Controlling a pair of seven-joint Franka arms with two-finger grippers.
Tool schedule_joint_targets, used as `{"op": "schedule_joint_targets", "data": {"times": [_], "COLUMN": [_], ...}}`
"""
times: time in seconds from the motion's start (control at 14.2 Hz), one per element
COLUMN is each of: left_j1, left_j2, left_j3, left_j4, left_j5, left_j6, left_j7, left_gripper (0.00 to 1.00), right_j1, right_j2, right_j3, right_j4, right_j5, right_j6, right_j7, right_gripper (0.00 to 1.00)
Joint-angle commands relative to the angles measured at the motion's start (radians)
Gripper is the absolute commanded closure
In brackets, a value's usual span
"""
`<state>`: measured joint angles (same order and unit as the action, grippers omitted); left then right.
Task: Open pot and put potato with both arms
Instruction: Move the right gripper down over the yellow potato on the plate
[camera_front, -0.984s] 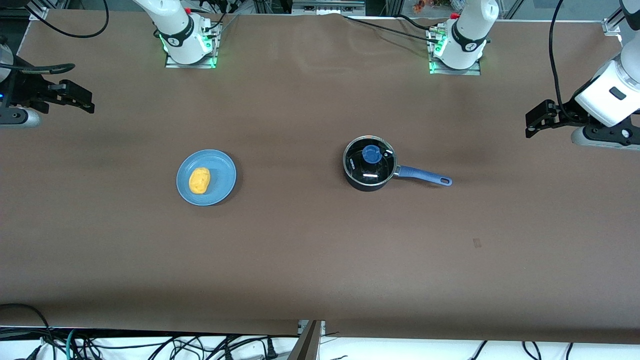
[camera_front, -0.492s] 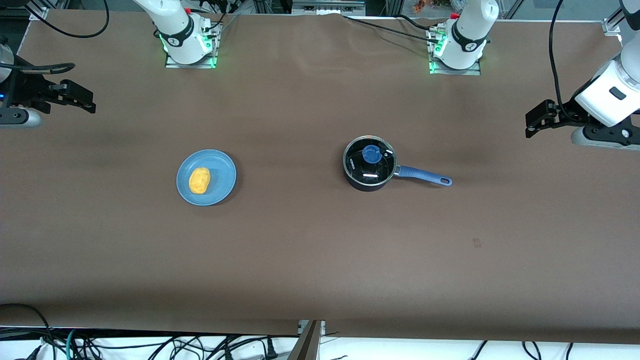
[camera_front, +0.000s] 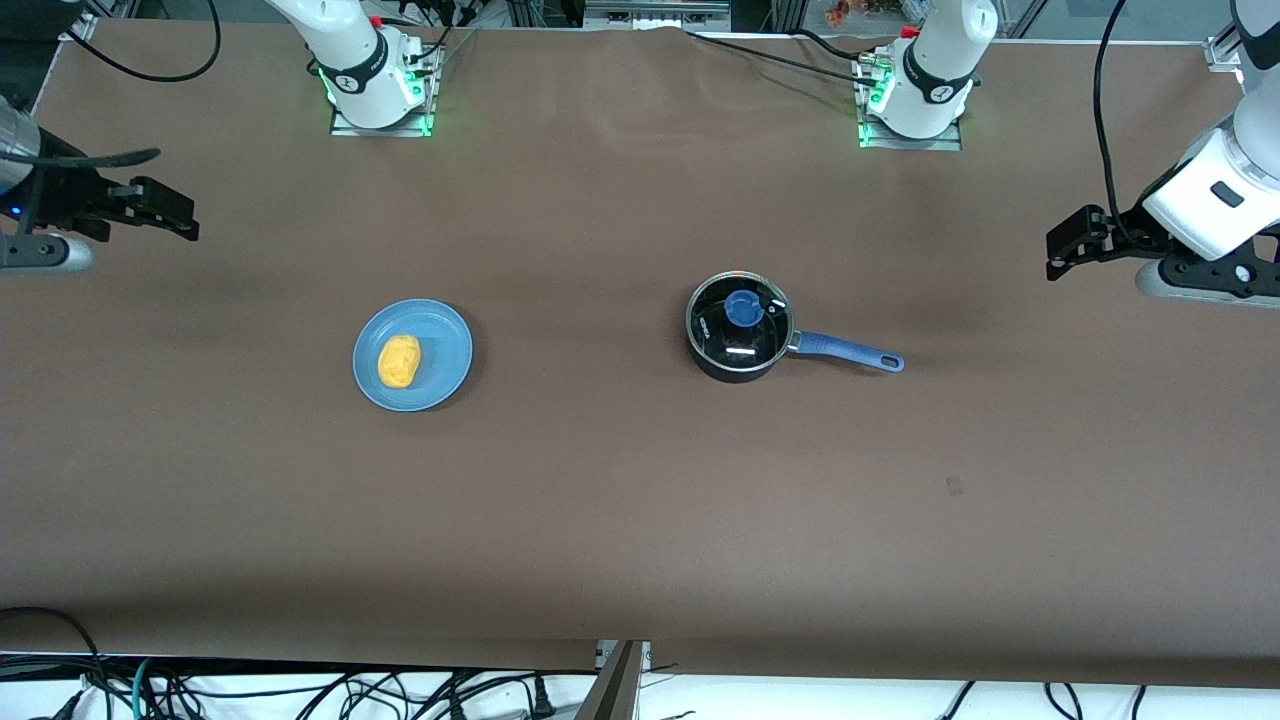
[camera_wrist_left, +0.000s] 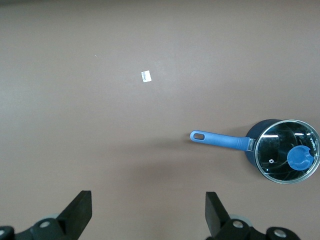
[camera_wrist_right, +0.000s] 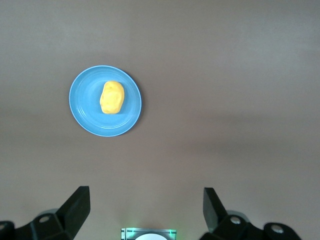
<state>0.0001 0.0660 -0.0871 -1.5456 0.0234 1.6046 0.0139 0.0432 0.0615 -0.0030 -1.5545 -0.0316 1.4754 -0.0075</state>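
The black pot (camera_front: 738, 330) stands mid-table with its blue handle (camera_front: 850, 352) toward the left arm's end; the glass lid with a blue knob (camera_front: 743, 307) is on it. It also shows in the left wrist view (camera_wrist_left: 285, 151). The yellow potato (camera_front: 398, 361) lies on a light-blue plate (camera_front: 445, 340) toward the right arm's end, and shows in the right wrist view (camera_wrist_right: 111, 97). My left gripper (camera_front: 1062, 245) is open and empty, high over the table's end. My right gripper (camera_front: 175, 215) is open and empty, over the other end.
The two arm bases (camera_front: 372, 80) (camera_front: 915, 90) stand at the table's edge farthest from the front camera. A small white tag (camera_wrist_left: 146, 76) lies on the brown tabletop, apart from the pot. Cables hang along the edge nearest the front camera.
My right gripper has shifted slightly toward the plate and lower in the front view. My left gripper has edged a little toward the pot. Pot and potato have not moved.
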Motion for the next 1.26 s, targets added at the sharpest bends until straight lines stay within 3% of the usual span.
{"op": "schedule_joint_targets", "data": {"times": [0.0,0.49,1.19], "left_j1": [0.000,-0.002,-0.002], "left_j2": [0.000,0.002,0.002], "left_j3": [0.003,0.003,0.003], "left_j4": [0.001,0.001,0.001], "left_j5": [-0.031,-0.031,-0.031], "left_j6": [0.008,0.008,0.009], "left_j7": [0.015,0.015,0.015], "left_gripper": [0.00,0.00,0.00], "right_j1": [0.013,0.036,0.112], "right_j2": [0.021,0.113,0.113], "right_j3": [0.008,0.011,0.012], "right_j4": [0.013,-0.005,-0.225], "right_j5": [0.004,0.015,0.015], "right_j6": [-0.010,0.022,0.273], "right_j7": [-0.009,0.012,0.236], "right_gripper": [0.00,0.00,0.00]}}
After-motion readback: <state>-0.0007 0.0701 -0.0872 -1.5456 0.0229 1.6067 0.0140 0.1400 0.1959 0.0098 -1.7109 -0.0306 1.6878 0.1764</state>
